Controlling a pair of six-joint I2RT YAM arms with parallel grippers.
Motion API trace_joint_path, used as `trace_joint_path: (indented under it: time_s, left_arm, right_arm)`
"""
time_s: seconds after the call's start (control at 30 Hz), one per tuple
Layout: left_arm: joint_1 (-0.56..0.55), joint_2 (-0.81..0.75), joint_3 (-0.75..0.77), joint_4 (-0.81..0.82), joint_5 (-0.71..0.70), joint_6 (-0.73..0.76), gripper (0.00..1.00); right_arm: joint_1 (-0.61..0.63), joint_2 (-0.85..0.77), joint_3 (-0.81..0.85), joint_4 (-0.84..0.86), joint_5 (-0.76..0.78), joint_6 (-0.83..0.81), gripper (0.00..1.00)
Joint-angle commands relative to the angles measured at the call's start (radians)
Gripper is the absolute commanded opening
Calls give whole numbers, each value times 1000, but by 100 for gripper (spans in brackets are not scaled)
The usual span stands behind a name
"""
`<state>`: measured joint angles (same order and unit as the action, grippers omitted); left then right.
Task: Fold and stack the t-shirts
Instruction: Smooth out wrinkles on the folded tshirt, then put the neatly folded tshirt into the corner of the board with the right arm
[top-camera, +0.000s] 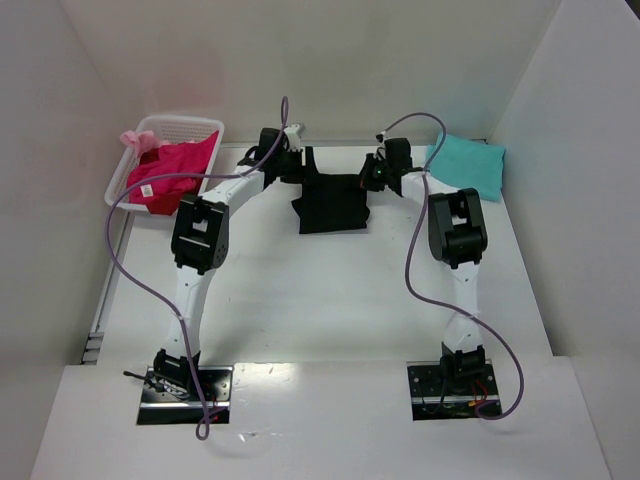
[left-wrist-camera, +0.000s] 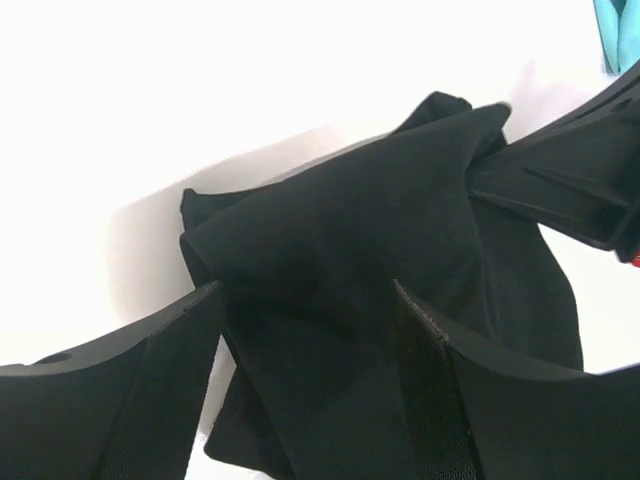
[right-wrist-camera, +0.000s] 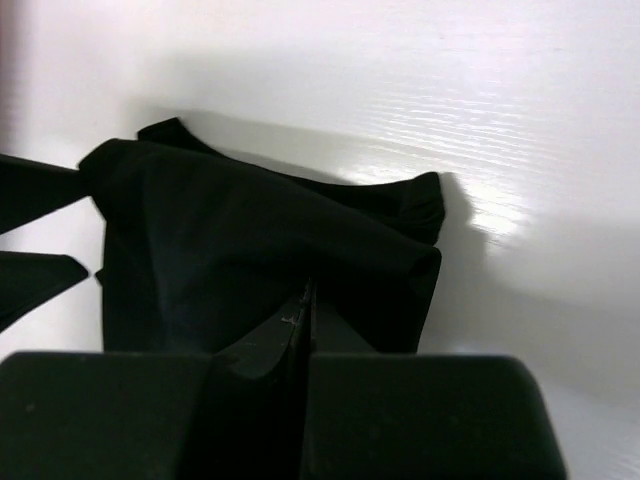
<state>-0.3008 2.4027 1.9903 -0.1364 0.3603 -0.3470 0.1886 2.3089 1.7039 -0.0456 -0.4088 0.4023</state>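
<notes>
The black t-shirt (top-camera: 333, 205) lies crumpled, partly folded, at the far middle of the surface (top-camera: 330, 300). The teal t-shirt (top-camera: 468, 165) sits folded at far right. The magenta-pink t-shirt (top-camera: 175, 172), white tag (top-camera: 147, 188) showing, lies heaped in the basket (top-camera: 170, 122) at far left

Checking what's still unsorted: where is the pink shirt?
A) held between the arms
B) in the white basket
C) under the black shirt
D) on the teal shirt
B: the pink shirt lies in the basket at the far left, apart from the black shirt and teal shirt.
</notes>
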Motion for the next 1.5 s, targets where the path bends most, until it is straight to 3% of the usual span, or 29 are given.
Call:
trace_joint_path:
  time_s: [0.0, 0.4, 0.7, 0.87, 1.0, 1.1, 1.23, 1.4, 1.47]
  left_arm:
    - [0, 30, 47, 46, -23, -7, 74]
    - [9, 30, 99, -6, -41, 22, 81]
    - [29, -89, 32, -78, -49, 49, 90]
    - [29, -229, -132, -78, -28, 63, 98]
    - [38, -304, -274, -52, -3, 37, 99]
    - [38, -356, -379, -22, 32, 3, 99]
    - [29, -419, -455, -11, 42, -9, 99]
    - [29, -496, -504, -22, 32, 3, 99]
    - [29, -523, -504, -41, 32, 13, 99]
  right_arm:
    - [-11, 23, 62, 20, 50, -19, 0]
    - [-55, 26, 102, 0, 123, 0, 0]
    - [-64, -64, 116, -36, 102, -13, 0]
    - [-64, -239, -7, -45, 111, -43, 13]
    - [-64, -376, -165, 13, 59, -33, 38]
    - [-64, -419, -280, 42, -40, -33, 39]
    - [-64, -385, -314, 6, -108, -42, 38]
    - [-64, -350, -371, 27, -67, -51, 59]
    - [-64, -341, -383, 41, -77, -51, 75]
